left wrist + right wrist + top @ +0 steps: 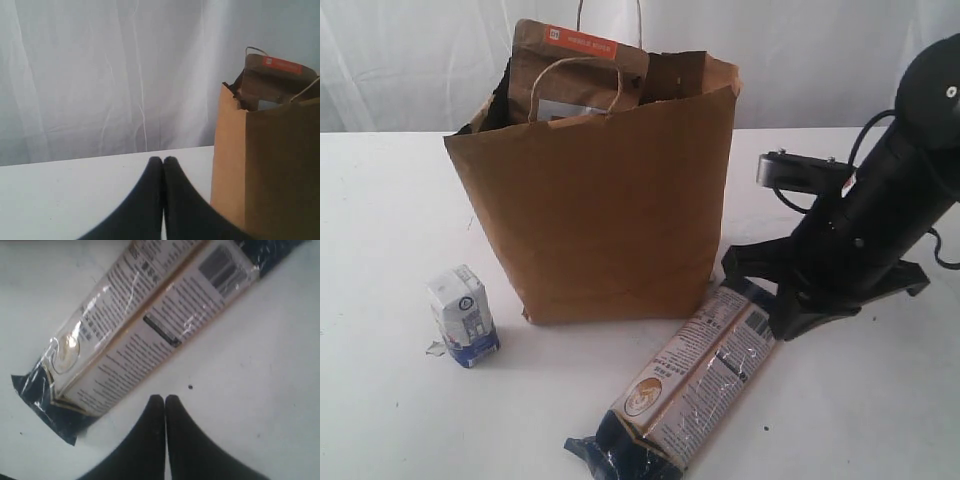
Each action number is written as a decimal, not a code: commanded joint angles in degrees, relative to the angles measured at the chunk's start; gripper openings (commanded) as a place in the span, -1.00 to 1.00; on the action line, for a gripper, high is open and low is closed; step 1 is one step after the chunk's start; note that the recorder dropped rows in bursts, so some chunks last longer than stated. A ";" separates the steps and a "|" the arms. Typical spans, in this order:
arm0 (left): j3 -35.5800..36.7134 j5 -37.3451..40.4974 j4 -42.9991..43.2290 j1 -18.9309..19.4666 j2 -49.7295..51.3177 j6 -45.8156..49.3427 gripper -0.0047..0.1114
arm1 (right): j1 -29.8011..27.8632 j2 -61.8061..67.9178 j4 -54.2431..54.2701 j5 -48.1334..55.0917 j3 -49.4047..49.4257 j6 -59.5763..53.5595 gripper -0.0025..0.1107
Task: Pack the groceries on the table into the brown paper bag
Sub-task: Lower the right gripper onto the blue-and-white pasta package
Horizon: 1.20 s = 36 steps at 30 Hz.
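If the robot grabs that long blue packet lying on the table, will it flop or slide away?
The long dark-blue packet looks straight and boxy, so probably fairly stiff. Its glinting wrap may be slippery. Lying flat on the table, it likely won't roll.

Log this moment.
left gripper shut, empty | right gripper shut, empty | on table: long dark-blue packet, small white-blue carton | brown paper bag upright

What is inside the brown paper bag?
A brown orange-striped pouch pokes above the torn rim of the brown paper bag. Anything deeper is hidden by its walls.
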 commanded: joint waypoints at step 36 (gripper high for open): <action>-0.21 0.24 -0.94 0.15 0.19 -0.11 -0.92 | 14.61 17.72 11.55 -9.96 -0.27 -19.29 -0.96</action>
